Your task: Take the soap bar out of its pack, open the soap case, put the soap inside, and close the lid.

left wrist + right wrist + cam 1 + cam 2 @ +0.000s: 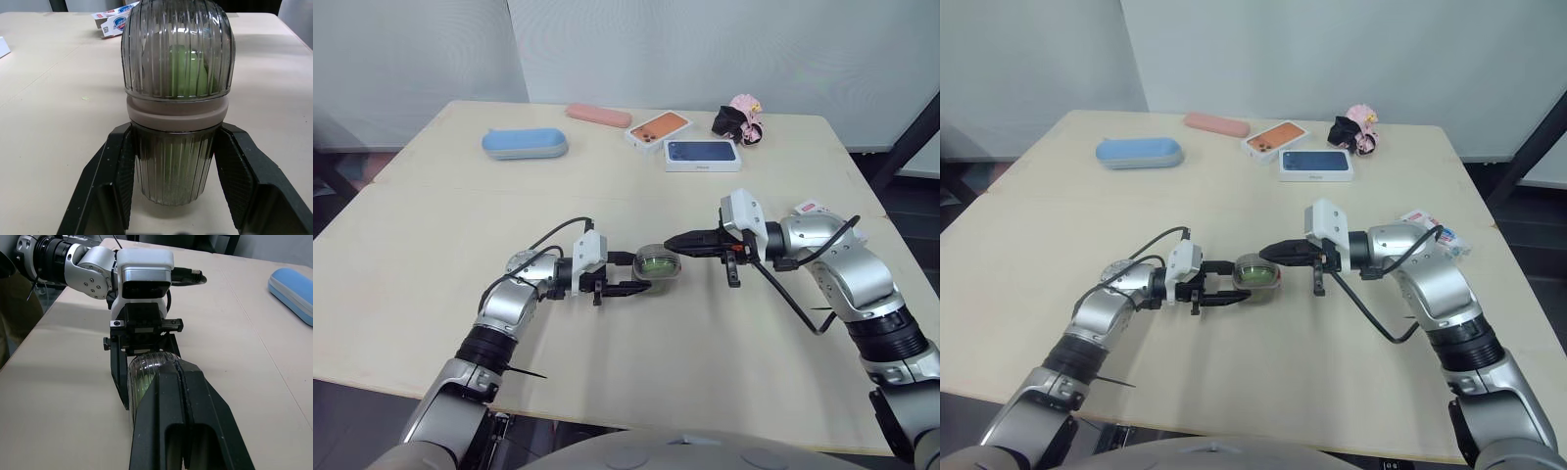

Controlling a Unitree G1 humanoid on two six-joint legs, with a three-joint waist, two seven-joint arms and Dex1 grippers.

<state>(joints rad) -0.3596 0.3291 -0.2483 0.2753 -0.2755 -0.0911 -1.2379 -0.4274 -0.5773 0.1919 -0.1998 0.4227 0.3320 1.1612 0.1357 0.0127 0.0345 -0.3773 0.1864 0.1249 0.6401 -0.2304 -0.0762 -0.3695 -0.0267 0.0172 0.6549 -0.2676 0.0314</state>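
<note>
There is one soap case here, a ribbed, smoky-clear thing held upright near the middle of the table, and one green soap shows through its wall. The two halves sit together, joined at a beige band, so the lid is on.

The left claw grasps the case: its two black fingers sit one on each side of the lower half, pads against the ribs, while the domed half rises above the fingers. The right claw comes in from the other side, clenched, its two fingers pressed flat together with nothing between them, the tip right at the domed end. Whether it actually touches the case, I cannot tell.

The left wrist view gives the close look at the soap and the band, which the head views leave as a green glint. The right wrist view shows the seam of the closed right fingers and, beyond it, the left claw around the case.

One printed soap pack lies by the right forearm, well apart from the case. At the far edge are two long pouches, one blue and one pink, two phone boxes, orange and dark blue, and one pink-and-black bundle.
</note>
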